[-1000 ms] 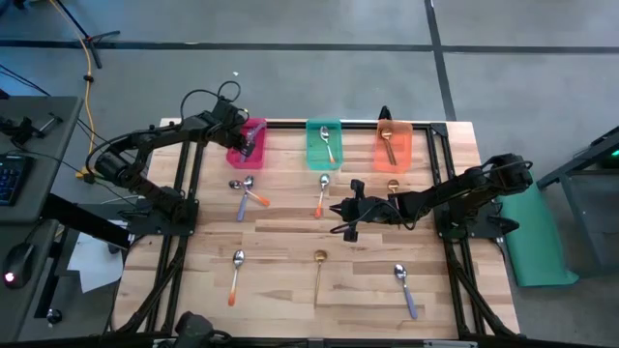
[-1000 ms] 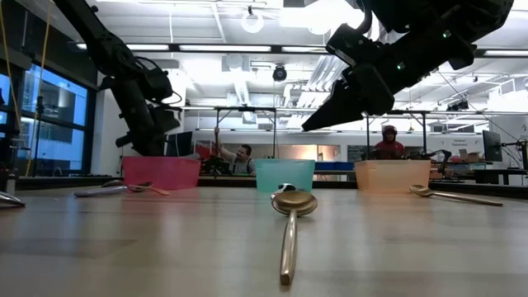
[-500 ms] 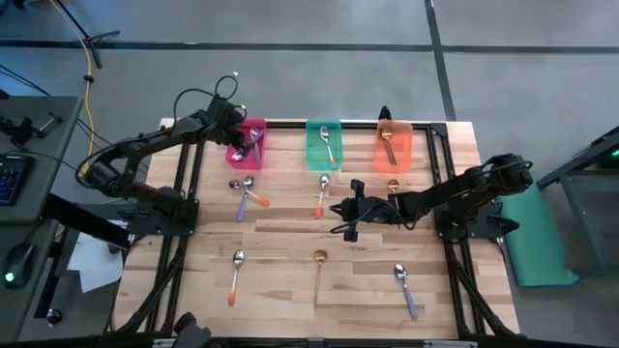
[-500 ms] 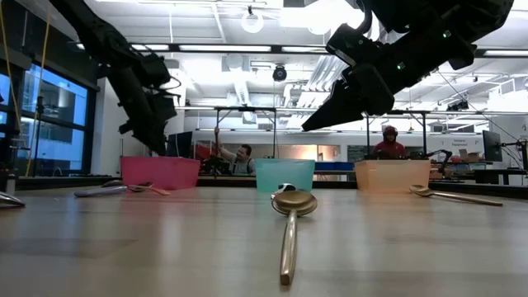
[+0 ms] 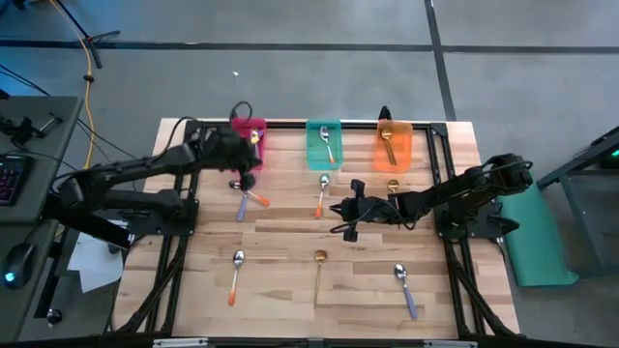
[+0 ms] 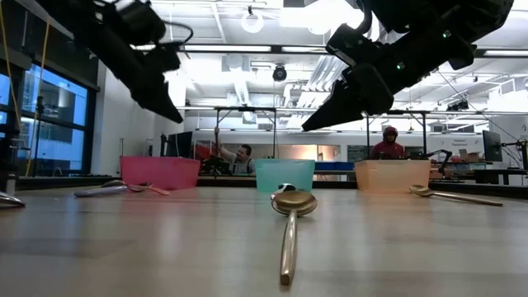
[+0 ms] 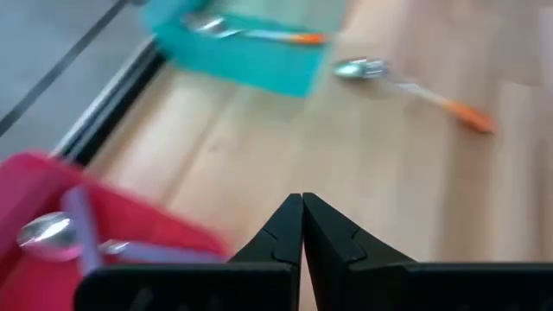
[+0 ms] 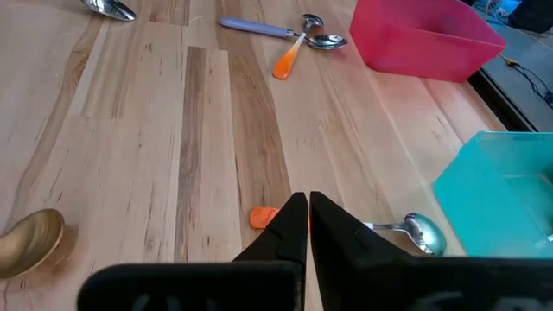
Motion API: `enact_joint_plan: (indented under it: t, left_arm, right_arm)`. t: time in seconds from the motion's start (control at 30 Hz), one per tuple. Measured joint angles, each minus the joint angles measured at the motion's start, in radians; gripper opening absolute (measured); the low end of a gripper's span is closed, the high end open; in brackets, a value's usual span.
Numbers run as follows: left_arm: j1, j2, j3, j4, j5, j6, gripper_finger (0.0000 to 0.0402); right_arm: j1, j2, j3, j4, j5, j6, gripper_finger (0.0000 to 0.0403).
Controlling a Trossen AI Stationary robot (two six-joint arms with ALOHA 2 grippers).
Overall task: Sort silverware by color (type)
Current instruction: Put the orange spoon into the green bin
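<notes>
My left gripper (image 5: 250,164) (image 6: 175,115) (image 7: 302,206) is shut and empty, hovering over the red bin's near end. The red bin (image 5: 248,135) (image 7: 130,233) holds purple-handled spoons (image 7: 60,231). My right gripper (image 5: 336,209) (image 6: 307,126) (image 8: 307,206) is shut and empty, raised over mid-table above an orange-handled spoon (image 8: 415,231) (image 5: 321,193). The teal bin (image 5: 325,145) holds an orange-handled spoon (image 7: 259,34). The orange bin (image 5: 394,145) holds a gold spoon. A purple and an orange spoon (image 5: 247,193) (image 8: 294,34) lie crossed on the table.
More spoons lie flat on the wood: an orange-handled one (image 5: 236,275), a gold one (image 5: 319,275) (image 6: 290,223), a purple-handled one (image 5: 404,288), and a gold one (image 5: 394,186) by the orange bin. The bins line the far edge. People sit in the room beyond the table.
My left gripper has risen out of the red bin and drawn back toward the table's near edge, now hanging over the bin's near end. A purple-handled spoon lies in the red bin where the gripper was. My right arm has kept still.
</notes>
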Motion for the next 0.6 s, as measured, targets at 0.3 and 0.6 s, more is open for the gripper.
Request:
enact_joint_plan:
  t: [0.3, 0.6]
  left_arm:
    - [-0.235, -0.007, 0.060, -0.220, -0.065, 0.039, 0.0003]
    - [-0.283, 0.138, 0.110, -0.463, -0.167, 0.169, 0.0004]
  right_arm:
    - [-0.001, 0.000, 0.000, 0.000, 0.000, 0.000, 0.0000]
    - [-0.001, 0.000, 0.000, 0.000, 0.000, 0.000, 0.0000]
